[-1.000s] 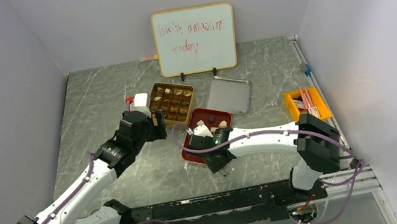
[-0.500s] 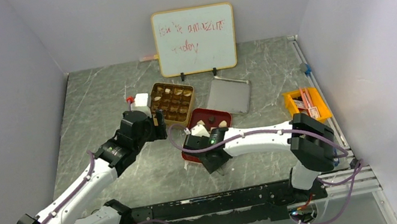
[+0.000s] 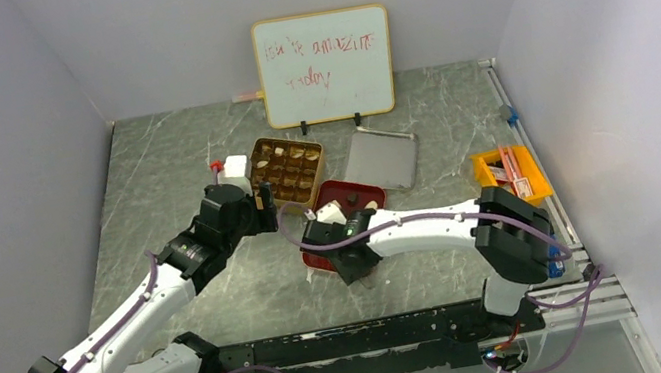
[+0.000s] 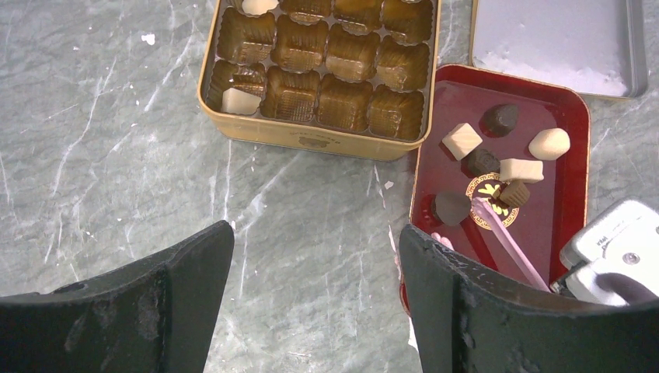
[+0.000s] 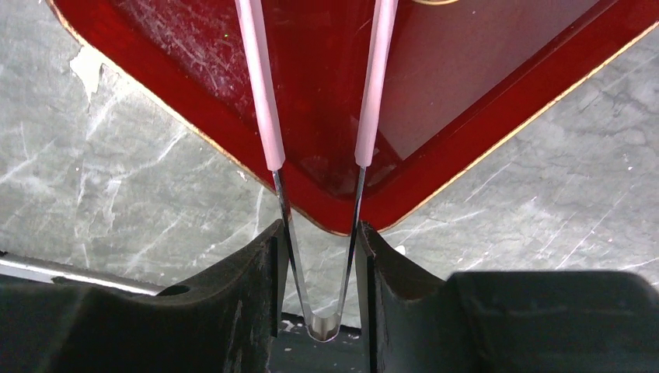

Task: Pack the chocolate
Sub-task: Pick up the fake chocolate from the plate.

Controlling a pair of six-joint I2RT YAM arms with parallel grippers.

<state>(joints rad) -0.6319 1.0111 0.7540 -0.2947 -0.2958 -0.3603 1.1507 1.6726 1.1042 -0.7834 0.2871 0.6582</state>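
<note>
Left gripper point(image 4: 313, 241), left wrist view: jaws stand wide apart with nothing between them, hanging over bare grey marbled table point(image 4: 109, 148). Ahead sits a gold tin point(image 4: 311, 138) lined with brown cups. Two cream pieces lie in cups on its left side. Just beside the tin's right corner lies a red tray point(image 4: 559, 225) carrying the loose chocolate point(image 4: 461, 141): seven pieces counted, dark, mid-brown and cream, grouped in the far half. One leg of the pink tweezers point(image 4: 505, 237) reaches in from the near right, its tip between a dark piece and a mid-brown one. A silver lid point(image 4: 556, 39) lies beyond the tray.

Right wrist view: Right gripper point(image 5: 319, 233) is clamped on the tweezers' steel legs near their joined end, one finger pressing each side. The pink-sleeved legs stand apart over the tray's near corner; their tips run out of frame.

Top external view: Left gripper sits at the tin's near-left corner. Right gripper is over the tray's near end. Tin, tray and lid are grouped before a whiteboard point(image 3: 325, 66) with red writing. The left arm's white camera housing shows just beside the tin's left side. An orange bin point(image 3: 507, 175) stands well apart at the right edge.
</note>
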